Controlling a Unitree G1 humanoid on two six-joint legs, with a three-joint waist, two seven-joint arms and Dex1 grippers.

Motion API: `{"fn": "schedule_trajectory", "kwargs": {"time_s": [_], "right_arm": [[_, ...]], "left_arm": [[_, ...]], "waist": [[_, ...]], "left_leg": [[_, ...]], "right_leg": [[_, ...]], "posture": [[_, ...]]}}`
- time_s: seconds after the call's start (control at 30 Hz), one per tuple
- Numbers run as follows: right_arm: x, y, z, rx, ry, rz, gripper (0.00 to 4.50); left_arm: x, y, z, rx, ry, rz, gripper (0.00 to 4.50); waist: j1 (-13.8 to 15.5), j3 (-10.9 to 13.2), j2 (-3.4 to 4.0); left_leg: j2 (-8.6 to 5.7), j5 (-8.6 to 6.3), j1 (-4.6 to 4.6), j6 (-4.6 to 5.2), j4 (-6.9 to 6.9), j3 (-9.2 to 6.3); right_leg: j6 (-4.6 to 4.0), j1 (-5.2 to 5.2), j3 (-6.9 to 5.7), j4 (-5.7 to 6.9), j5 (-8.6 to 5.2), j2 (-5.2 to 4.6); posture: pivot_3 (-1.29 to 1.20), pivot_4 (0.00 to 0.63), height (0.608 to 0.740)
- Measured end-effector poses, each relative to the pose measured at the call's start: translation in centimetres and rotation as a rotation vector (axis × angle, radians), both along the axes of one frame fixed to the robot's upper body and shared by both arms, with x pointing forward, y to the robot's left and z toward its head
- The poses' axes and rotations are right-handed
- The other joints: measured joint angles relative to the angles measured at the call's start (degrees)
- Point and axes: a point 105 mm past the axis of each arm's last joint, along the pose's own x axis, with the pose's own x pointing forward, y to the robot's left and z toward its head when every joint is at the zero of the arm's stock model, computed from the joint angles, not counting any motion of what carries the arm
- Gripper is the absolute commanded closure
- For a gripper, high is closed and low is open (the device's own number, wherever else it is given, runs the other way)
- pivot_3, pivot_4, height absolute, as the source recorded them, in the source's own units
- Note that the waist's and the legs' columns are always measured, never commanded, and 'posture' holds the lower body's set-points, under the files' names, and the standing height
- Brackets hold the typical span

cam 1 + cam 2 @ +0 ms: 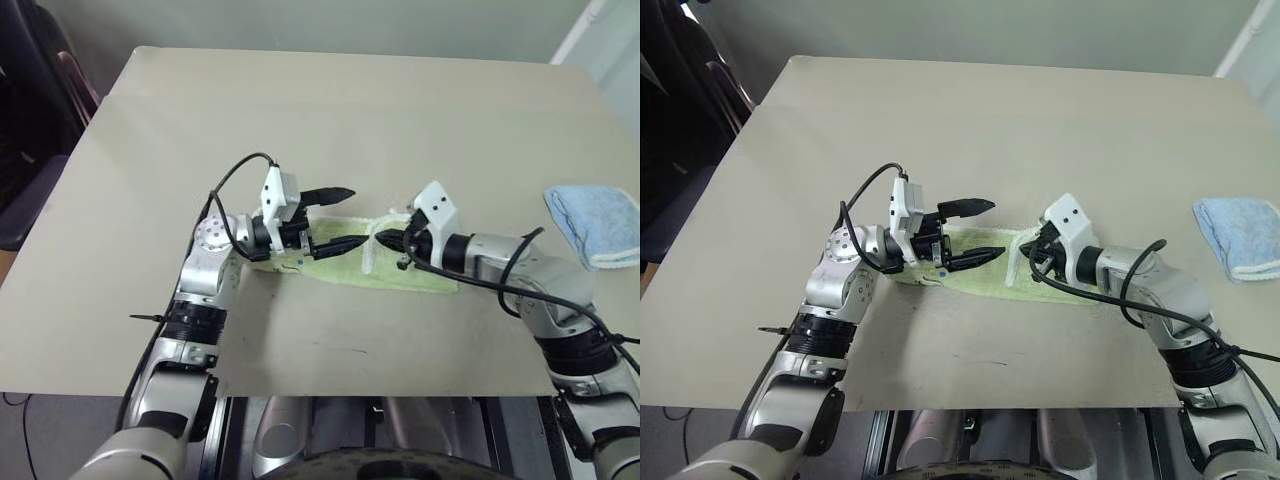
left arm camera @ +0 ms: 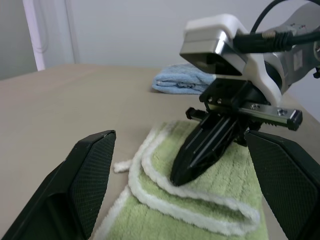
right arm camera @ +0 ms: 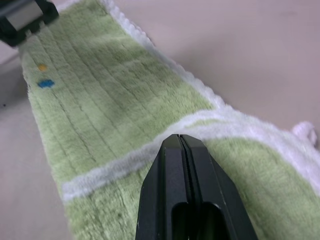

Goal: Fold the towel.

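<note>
Light green terry-cloth towel [image 1: 345, 268], white-edged, lies folded on beige worktop [image 1: 330, 110] centre. Your right gripper [image 1: 378, 239]: fingers closed, pressing white edging, apparently gripping nothing. Left gripper [image 1: 345, 217] at 9 o'clock, fingers spread wide. Risk: you lift, fold slips free.

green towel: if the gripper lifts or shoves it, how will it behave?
The towel is likely floppy: its white edging curls in a loose fold in the left wrist view, so lifted from one point it should drape. It looks thin and light. The terry pile probably grips the table, so a push would bunch it.
</note>
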Motion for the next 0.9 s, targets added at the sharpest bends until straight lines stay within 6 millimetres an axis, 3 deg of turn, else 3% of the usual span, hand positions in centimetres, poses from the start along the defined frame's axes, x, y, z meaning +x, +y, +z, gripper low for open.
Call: {"fn": "schedule_trajectory", "kwargs": {"time_s": [0.17, 0.23, 0.33, 0.47, 0.57, 0.67, 0.73, 0.8, 0.9], "right_arm": [[-0.7, -0.8, 0.2, 0.021, 0.002, 0.003, 4.47], [-0.9, -1.3, 1.6, 0.096, -0.023, -0.010, 4.47], [-1.3, -2.7, 4.3, 0.210, -0.075, -0.041, 3.90], [-1.5, -5.1, 4.7, 0.310, -0.087, -0.168, 2.48], [-1.8, -6.0, 4.4, 0.327, -0.092, -0.218, 2.47], [-2.1, -6.1, 3.8, 0.336, -0.085, -0.234, 3.16], [-2.2, -6.1, 3.6, 0.339, -0.085, -0.236, 3.84], [-2.4, -6.1, 3.4, 0.339, -0.084, -0.235, 4.47], [-2.4, -5.9, 3.6, 0.353, -0.102, -0.233, 4.47]], "left_arm": [[-0.1, -0.1, 0.1, -0.002, 0.013, -0.007, 0.00], [-0.3, -0.2, 0.4, -0.013, 0.027, -0.024, 0.00], [-0.8, -0.3, 0.6, -0.010, 0.038, -0.063, 0.00], [-1.3, -0.3, 0.5, -0.014, 0.063, -0.114, 1.32], [-1.7, -0.6, 0.5, -0.016, 0.071, -0.153, 2.41], [-2.1, -1.5, 0.4, -0.028, 0.080, -0.208, 3.52], [-2.1, -2.1, 0.7, -0.041, 0.090, -0.233, 4.29], [-1.9, -2.9, 0.8, -0.045, 0.089, -0.255, 4.50], [-1.5, -4.0, 0.1, -0.020, 0.075, -0.260, 4.50]], "waist": [[0.0, 0.0, 0.00], [0.0, 0.0, 0.01], [0.0, 0.0, 0.00], [0.0, 0.0, 0.00], [-0.1, 0.0, 0.00], [0.0, 0.0, 0.00], [0.0, 0.0, 0.00], [0.0, 0.0, 0.00], [0.0, 0.0, 0.00]], "left_leg": [[0.00, 0.02, -0.01, -0.03, -0.01, 0.00], [0.00, 0.03, -0.02, -0.05, -0.01, 0.01], [0.00, 0.04, 0.00, -0.08, -0.02, 0.00], [0.00, 0.05, 0.02, -0.09, -0.01, -0.02], [0.00, 0.05, 0.02, -0.09, -0.03, -0.02], [0.00, 0.05, 0.02, -0.08, -0.02, -0.03], [0.01, 0.06, 0.02, -0.07, -0.01, -0.02], [0.00, 0.06, 0.03, -0.07, -0.01, -0.02], [0.01, 0.07, 0.05, -0.07, -0.01, -0.03]], "right_leg": [[-0.03, -0.02, 0.00, 0.01, 0.00, 0.00], [-0.03, -0.02, 0.01, 0.01, 0.00, 0.01], [-0.04, 0.01, 0.01, 0.01, 0.00, 0.02], [-0.06, 0.02, 0.00, 0.02, 0.00, 0.01], [-0.07, 0.00, 0.01, 0.03, 0.01, 0.02], [-0.06, 0.02, 0.01, 0.03, 0.01, 0.01], [-0.05, 0.04, 0.00, 0.03, 0.02, 0.00], [-0.05, 0.05, 0.00, 0.03, 0.02, 0.00], [-0.04, 0.05, 0.01, 0.03, 0.03, 0.01]], "posture": [[0.00, 0.150, 0.697], [0.00, 0.150, 0.697], [0.00, 0.150, 0.697], [0.00, 0.150, 0.697], [0.00, 0.150, 0.697], [0.00, 0.150, 0.697], [0.00, 0.150, 0.697], [0.00, 0.150, 0.697], [0.00, 0.150, 0.697]]}}
